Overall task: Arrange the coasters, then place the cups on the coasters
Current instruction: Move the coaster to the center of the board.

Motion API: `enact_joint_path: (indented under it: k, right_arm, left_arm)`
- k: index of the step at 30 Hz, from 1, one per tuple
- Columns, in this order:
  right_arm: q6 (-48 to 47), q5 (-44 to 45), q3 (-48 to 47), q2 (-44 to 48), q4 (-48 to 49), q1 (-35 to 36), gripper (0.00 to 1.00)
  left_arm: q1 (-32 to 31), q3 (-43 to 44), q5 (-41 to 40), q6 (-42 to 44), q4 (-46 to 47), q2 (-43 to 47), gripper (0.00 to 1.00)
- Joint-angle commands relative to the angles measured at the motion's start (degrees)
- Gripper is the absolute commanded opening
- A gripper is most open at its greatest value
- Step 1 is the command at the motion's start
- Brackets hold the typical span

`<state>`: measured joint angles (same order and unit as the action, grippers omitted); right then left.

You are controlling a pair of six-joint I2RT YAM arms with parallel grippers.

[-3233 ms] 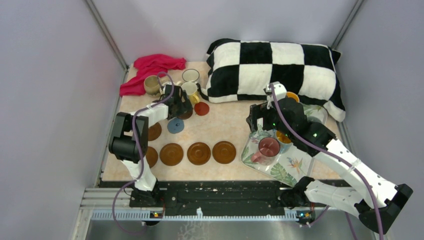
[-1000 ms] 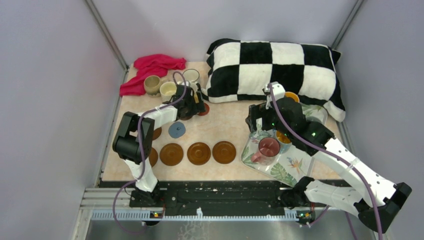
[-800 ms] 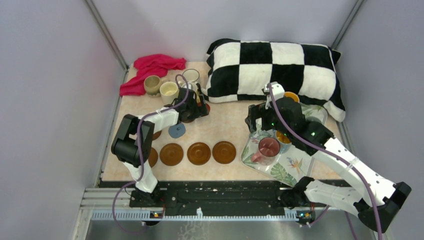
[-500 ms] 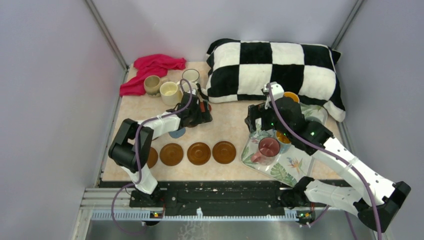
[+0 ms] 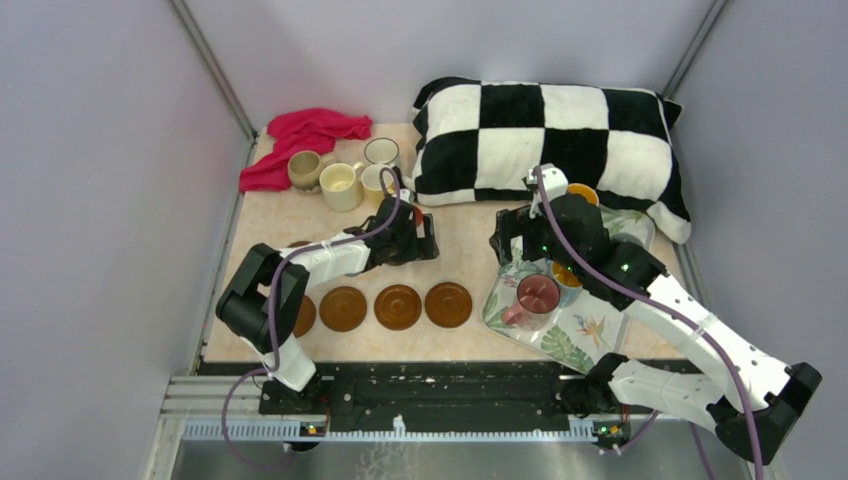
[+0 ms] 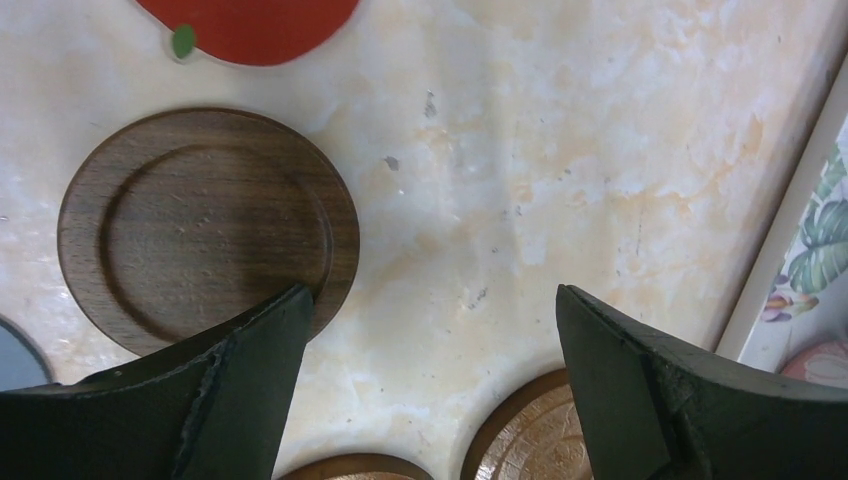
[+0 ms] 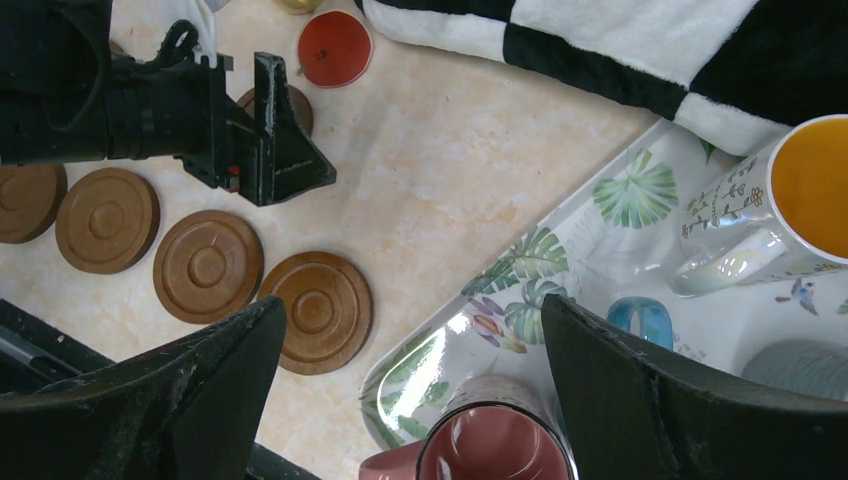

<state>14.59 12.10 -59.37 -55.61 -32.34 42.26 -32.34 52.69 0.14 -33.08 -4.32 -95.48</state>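
Note:
My left gripper [image 5: 422, 236] hangs open and empty over bare tabletop in the middle. In its wrist view, the left finger [image 6: 240, 380] overlaps a dark brown coaster [image 6: 208, 230]. A red coaster [image 6: 250, 25] lies beyond it and a blue-grey coaster [image 6: 12, 358] shows at the left edge. Three amber coasters [image 5: 398, 306] form a near row, with a fourth [image 5: 302, 314] half under the arm. Several cups [image 5: 341, 186] stand at the back left. My right gripper [image 7: 415, 305] is open above the tray's corner, over a pink cup [image 7: 495, 445]. An orange-lined cup [image 7: 800, 190] stands further back on the tray.
A leaf-print tray [image 5: 575, 335] sits at the right, also holding a blue-handled cup [image 7: 640, 320] and a grey cup [image 7: 800, 370]. A checkered pillow [image 5: 550, 140] fills the back right. A red cloth [image 5: 305, 133] lies in the back left corner.
My left arm has swung right, from beside the back-left cups to the table's middle, and now covers the blue-grey coaster in the top view. The right arm has stayed still.

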Motion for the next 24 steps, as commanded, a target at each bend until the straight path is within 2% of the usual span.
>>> enact_joint_path:
  k: [1,14,24]
  right_arm:
    - [0.2,-0.1,-1.6,0.2,2.4,0.2,0.99]
    - [0.2,-0.2,-1.4,0.4,2.4,0.3,0.99]
    - [0.3,-0.2,-1.5,0.2,2.4,0.2,0.99]
  left_arm:
    - [-2.1,-1.9,0.3,-1.5,-0.7,1.7,0.98]
    - [-4.0,-3.6,-2.1,-3.4,-2.3,4.2,0.98]
    - [-4.5,0.3,-2.9,-2.6,-3.4,4.6,0.98]
